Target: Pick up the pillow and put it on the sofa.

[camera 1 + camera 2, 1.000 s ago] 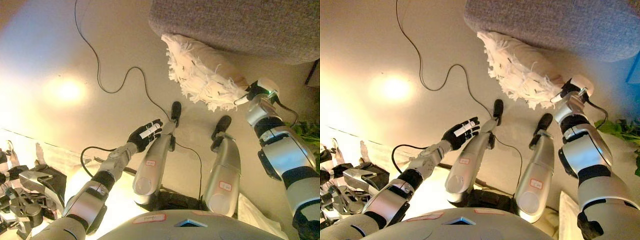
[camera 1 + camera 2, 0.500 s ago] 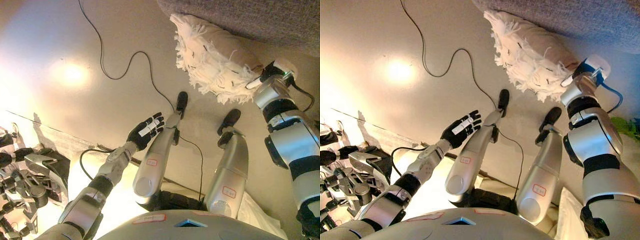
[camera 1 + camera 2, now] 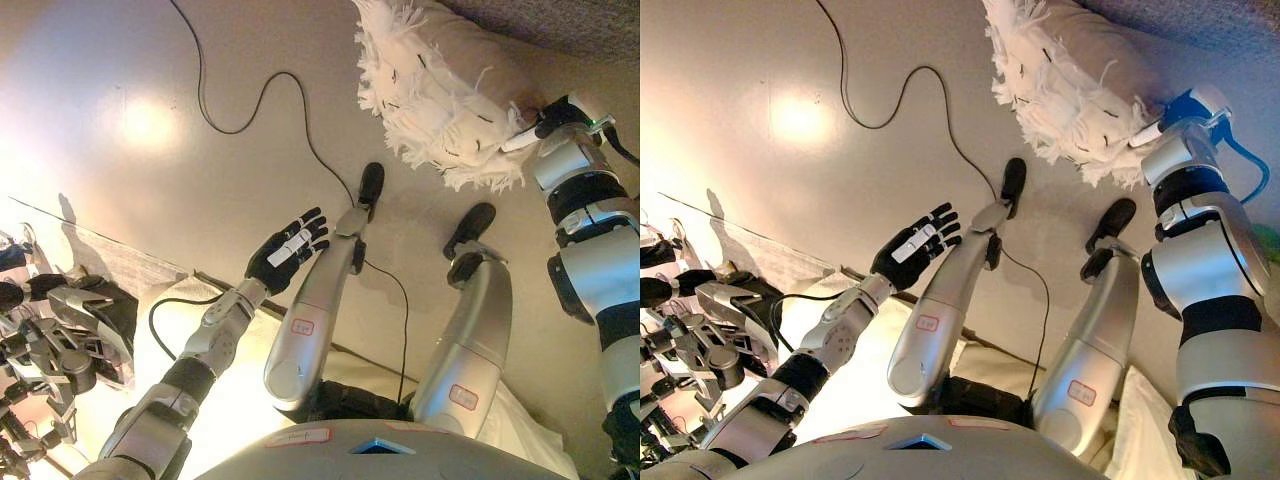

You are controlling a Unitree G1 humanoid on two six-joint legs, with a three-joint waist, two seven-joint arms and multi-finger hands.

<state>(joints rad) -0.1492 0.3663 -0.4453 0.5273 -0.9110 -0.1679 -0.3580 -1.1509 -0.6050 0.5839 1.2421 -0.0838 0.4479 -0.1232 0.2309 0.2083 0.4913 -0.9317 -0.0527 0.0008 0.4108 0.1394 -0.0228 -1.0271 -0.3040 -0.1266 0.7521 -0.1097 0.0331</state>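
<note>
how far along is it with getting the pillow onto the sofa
Partly done. The fringed white pillow is at the end of the right arm, close under the grey sofa edge; the right hand is hidden behind it. The left hand hangs open, idle. Left: getting the pillow onto the sofa seat and letting go.

pillow (image 3: pixel 440 90): at the upper right, on the floor, its far edge just under the sofa's front
sofa (image 3: pixel 560 20): behind the pillow, along the top right
right hand (image 3: pixel 530 110): against the pillow's right end, fingers hidden behind it
left hand (image 3: pixel 288 250): well left of the pillow and nearer, over the floor, apart from everything
floor (image 3: pixel 130 130): spreads left of and below the pillow
stand parts (image 3: pixel 60 340): on the floor, far left of the pillow
</note>
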